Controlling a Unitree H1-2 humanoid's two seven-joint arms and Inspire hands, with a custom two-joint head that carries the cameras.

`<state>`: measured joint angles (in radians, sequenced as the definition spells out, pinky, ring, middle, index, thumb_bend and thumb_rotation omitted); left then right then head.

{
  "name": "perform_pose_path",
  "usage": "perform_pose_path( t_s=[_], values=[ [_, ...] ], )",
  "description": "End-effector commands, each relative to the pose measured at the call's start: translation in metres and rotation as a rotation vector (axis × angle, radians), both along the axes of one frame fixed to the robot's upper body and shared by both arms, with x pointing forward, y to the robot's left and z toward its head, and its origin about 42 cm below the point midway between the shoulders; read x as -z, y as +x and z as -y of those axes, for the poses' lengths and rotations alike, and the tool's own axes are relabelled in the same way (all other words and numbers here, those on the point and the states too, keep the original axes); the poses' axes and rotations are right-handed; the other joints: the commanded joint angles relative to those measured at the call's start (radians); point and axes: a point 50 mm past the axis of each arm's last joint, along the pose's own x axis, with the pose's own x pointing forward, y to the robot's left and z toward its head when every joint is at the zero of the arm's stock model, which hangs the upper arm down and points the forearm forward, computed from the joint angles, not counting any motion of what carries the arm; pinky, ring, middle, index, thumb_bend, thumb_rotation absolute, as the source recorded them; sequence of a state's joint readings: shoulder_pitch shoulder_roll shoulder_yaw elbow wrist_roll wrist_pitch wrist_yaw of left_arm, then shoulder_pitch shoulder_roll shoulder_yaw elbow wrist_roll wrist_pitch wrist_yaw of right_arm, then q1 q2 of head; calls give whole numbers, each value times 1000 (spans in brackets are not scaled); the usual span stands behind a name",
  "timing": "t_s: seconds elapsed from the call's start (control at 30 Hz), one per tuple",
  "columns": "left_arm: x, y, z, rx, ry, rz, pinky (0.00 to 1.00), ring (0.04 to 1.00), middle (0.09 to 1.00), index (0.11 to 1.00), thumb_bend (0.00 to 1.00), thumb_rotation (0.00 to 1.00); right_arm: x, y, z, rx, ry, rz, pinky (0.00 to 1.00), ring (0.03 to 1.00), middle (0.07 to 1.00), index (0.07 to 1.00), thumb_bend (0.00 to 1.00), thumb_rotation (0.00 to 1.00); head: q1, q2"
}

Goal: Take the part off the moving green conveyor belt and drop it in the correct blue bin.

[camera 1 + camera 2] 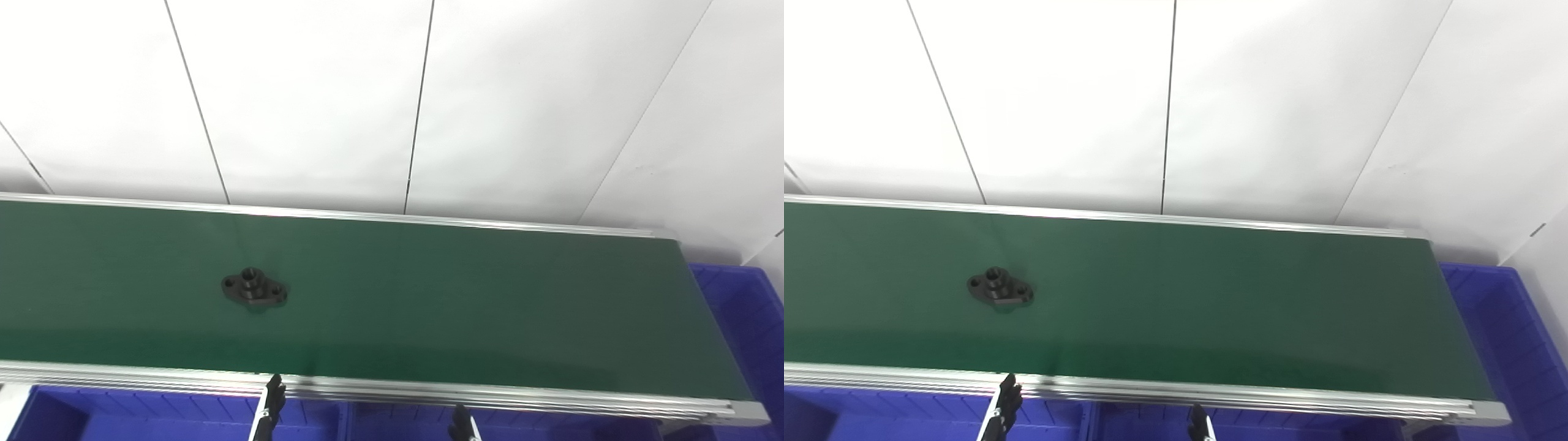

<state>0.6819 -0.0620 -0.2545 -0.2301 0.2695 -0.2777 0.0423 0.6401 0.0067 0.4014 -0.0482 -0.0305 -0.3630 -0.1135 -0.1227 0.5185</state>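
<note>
Out on the green conveyor belt (429, 294), left of middle, our black part (254, 289) rides untouched. Only fingertips of our left hand (274, 398) and right hand (460, 424) show, so we can't tell their pose. Mistiming the moving part means missing it. Left eye view shows more of the left blue bin (55, 416).
</note>
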Motion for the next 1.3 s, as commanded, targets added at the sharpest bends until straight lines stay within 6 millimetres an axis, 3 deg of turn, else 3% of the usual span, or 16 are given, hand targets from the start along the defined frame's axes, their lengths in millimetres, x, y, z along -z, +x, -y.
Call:
perform_pose_path(
  t_s=[0.0, 0.1, 0.2, 0.43, 0.67, 0.8, 1.0, 1.17, 1.27],
  values=[
    [-9, 1, 2, -7, 7, 43, 1000, 986, 983, 1000, 499, 946, -17, 8, -15, 12, 83, 81, 1000, 1000, 1000, 1000, 693, 753, 2, 3],
    [-9, 2, 3, -3, 11, 47, 1000, 972, 979, 1000, 539, 952, -21, 9, -13, 28, 69, 99, 1000, 1000, 1000, 1000, 716, 677, 10, 6],
    [-8, 1, 5, 3, 12, 47, 1000, 969, 979, 1000, 551, 959, -29, 10, -10, 44, 30, 119, 1000, 989, 996, 1000, 723, 666, 23, 11],
    [-5, 4, 8, 12, 27, 55, 1000, 953, 968, 999, 548, 945, -67, 32, 0, 53, -110, 231, 937, 967, 987, 1000, 745, 609, 56, 19],
    [-4, 6, 5, -4, 23, 42, 1000, 953, 963, 993, 582, 912, -106, 89, -7, 28, -226, 378, 903, 950, 973, 975, 871, 500, 56, 30],
    [-4, 6, 2, -3, 35, 41, 1000, 948, 956, 985, 568, 923, -117, 127, -12, 3, -358, 452, 840, 930, 958, 962, 912, 505, 55, 31],
    [-3, 5, 3, -12, 27, 25, 981, 933, 945, 972, 589, 910, -120, 175, -19, -13, -564, 487, 686, 822, 883, 909, 977, 487, 59, 31],
    [-5, 5, 3, 3, 28, 7, 984, 932, 949, 978, 622, 916, -114, 202, -21, -11, -694, 479, 645, 805, 868, 890, 961, 435, 65, 33],
    [-5, 5, 2, 9, 35, 8, 998, 938, 947, 980, 611, 919, -110, 214, -25, -15, -757, 469, 672, 815, 869, 897, 950, 453, 63, 35]
  ],
)
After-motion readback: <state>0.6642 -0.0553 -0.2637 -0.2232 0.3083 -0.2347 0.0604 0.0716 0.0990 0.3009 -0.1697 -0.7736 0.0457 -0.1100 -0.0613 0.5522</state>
